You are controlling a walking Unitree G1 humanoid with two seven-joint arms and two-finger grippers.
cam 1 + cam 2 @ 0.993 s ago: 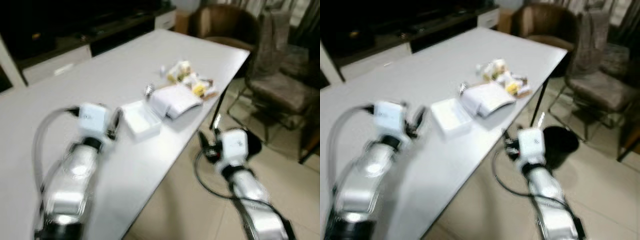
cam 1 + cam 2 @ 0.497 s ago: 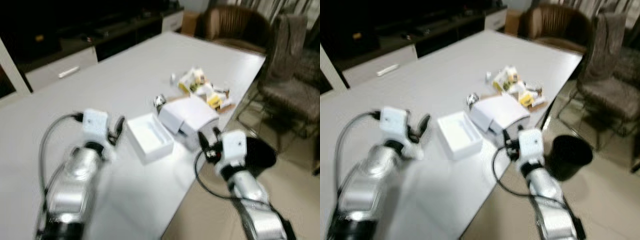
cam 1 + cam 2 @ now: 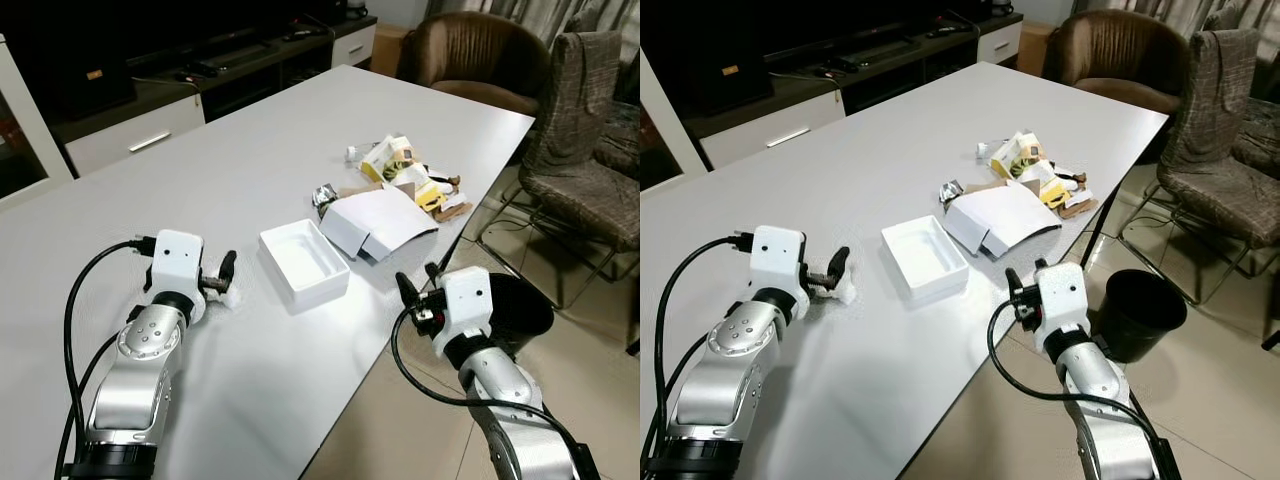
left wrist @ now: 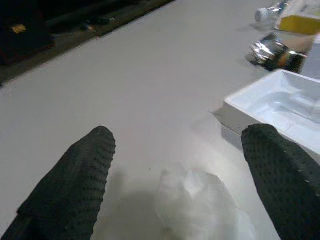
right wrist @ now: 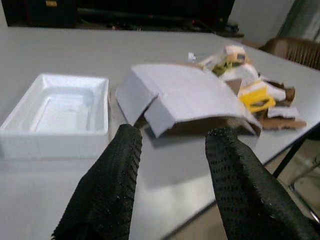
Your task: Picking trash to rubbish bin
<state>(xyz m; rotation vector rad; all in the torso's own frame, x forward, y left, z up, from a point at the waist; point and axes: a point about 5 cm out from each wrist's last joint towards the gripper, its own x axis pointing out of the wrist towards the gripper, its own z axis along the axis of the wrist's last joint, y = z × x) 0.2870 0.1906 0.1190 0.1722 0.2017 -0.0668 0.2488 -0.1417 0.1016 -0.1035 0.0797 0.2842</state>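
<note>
Low at the left of the frame, the left gripper (image 3: 837,272) hovers over the table (image 3: 890,150), fingers spread around a white wad (image 4: 197,202). The right gripper (image 3: 415,290), open and empty, hangs off the table edge centre-right, beside the black bin (image 3: 1145,310). Cartons (image 3: 1035,165) lie upper centre.

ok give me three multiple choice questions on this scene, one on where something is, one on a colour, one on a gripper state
1. Where is the rubbish bin?
A. on the table
B. on the floor past the table's edge
C. on a chair

2. What colour is the foam tray?
A. white
B. blue
C. brown

3. How is the left gripper?
A. shut on the tray
B. shut on nothing
C. open, fingers either side of a crumpled white wad

Answers:
1 B, the black bin stands on the tiles beside the right gripper.
2 A, it is plain white.
3 C, the left wrist view shows both fingers apart around the wad.
</note>
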